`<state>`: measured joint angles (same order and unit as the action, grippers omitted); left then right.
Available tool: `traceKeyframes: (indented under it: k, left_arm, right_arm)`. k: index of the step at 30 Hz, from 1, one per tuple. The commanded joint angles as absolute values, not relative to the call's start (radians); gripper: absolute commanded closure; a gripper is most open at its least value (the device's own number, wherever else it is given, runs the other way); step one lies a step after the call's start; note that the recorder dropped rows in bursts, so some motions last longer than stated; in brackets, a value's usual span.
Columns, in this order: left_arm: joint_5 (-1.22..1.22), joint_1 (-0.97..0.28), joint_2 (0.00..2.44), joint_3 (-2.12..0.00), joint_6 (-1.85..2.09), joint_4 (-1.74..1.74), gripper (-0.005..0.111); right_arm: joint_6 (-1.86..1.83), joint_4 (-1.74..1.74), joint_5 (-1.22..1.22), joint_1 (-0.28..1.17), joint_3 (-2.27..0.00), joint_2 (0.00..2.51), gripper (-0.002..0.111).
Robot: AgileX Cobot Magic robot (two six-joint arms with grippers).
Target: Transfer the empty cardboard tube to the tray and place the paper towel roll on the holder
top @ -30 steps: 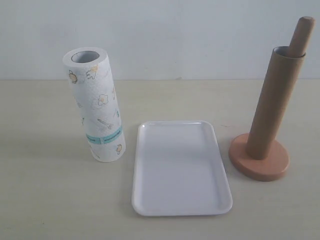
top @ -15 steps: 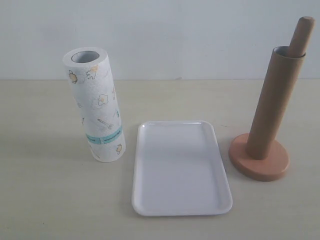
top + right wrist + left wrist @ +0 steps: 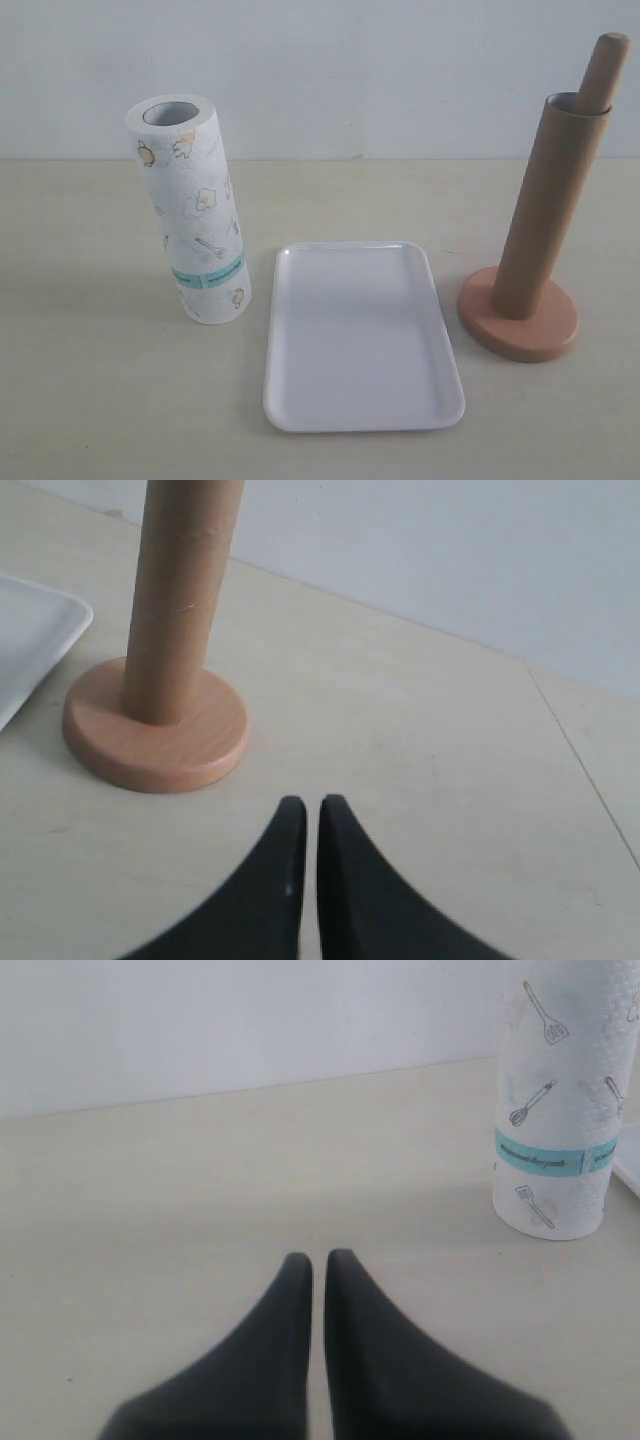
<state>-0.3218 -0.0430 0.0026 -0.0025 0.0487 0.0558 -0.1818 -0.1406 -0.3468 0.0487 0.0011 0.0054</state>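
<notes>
Left hand (image 3: 318, 1258) closed; paper towel roll (image 3: 558, 1090) lettering illegible.

The right gripper (image 3: 311, 810) hung over the pale table (image 3: 430, 760) with its two black fingers nearly touching, and, with straight ahead as twelve, the holder (image 3: 165, 748) stood at ten o'clock, the brown cardboard tube (image 3: 180, 600) upright on it, the white tray (image 3: 35, 630) near it, farther out.
</notes>
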Motion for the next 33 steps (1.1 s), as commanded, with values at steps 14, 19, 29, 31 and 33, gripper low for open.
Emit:
traceKeyframes:
  k: [14,19,29,31,33]
  left_arm:
    - [-0.315,-0.041,0.0,0.0,0.046,0.048,0.103]
    - [-0.315,-0.041,0.0,0.0,0.046,0.048,0.103]
    - [-0.315,-0.041,0.0,0.0,0.046,0.048,0.103]
    - [-0.315,-0.041,0.0,0.0,0.046,0.048,0.103]
    - [-0.315,-0.041,0.0,0.0,0.046,0.048,0.103]
  right_arm:
    - [0.021,0.135,0.026,0.05,0.0,0.0,0.104]
    - [-0.033,0.15,0.131,0.05,-0.027,0.0,0.104]
    - [-0.033,0.15,-0.083,0.05,-0.304,0.216,0.104]
    - [-0.033,0.15,-0.029,0.05,-0.311,0.23,0.104]
    - [-0.031,0.15,0.042,0.05,-0.311,0.232,0.104]
